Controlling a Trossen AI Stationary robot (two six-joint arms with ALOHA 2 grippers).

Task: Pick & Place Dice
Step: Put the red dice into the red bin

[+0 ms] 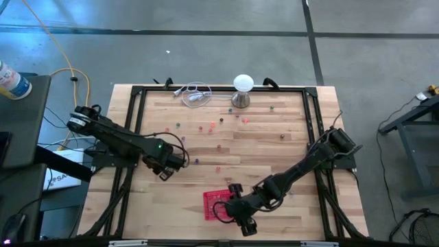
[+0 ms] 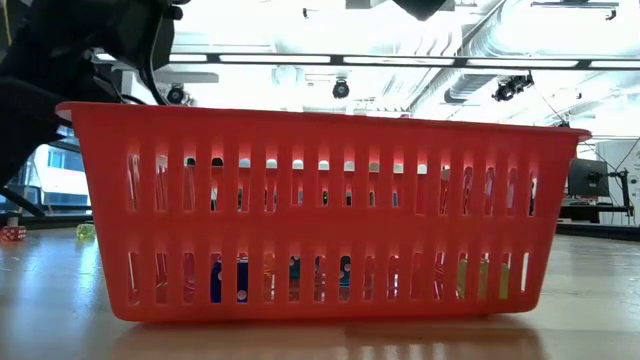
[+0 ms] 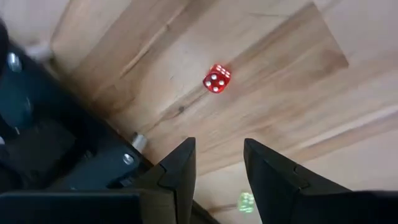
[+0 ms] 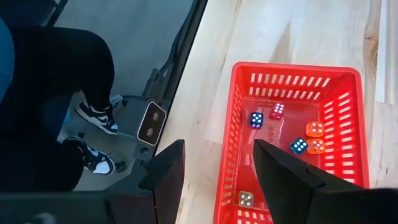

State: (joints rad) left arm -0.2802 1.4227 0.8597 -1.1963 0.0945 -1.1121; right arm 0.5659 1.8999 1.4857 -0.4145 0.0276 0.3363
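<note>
Several tiny dice lie scattered on the far half of the wooden table (image 1: pixel 226 147), for instance a reddish die (image 1: pixel 212 126). My left gripper (image 1: pixel 164 173) is open near the table's left side. In its wrist view the left gripper (image 3: pixel 219 152) hangs above bare wood, with a red die (image 3: pixel 216 78) ahead of the fingertips and a green die (image 3: pixel 246 201) beside one finger. My right gripper (image 1: pixel 233 206) is open over the near rim of the red basket (image 1: pixel 216 204). The right gripper (image 4: pixel 219 149) looks down on the basket (image 4: pixel 292 81), where several dice lie, among them a blue die (image 4: pixel 255 119).
A white ball-topped stand (image 1: pixel 243 88) and a coiled cable (image 1: pixel 195 95) sit at the far edge. A black frame (image 1: pixel 137 110) borders the table. A person's legs and shoes (image 4: pixel 93 118) stand just off the near edge. In the low view the basket (image 2: pixel 320 210) fills the picture.
</note>
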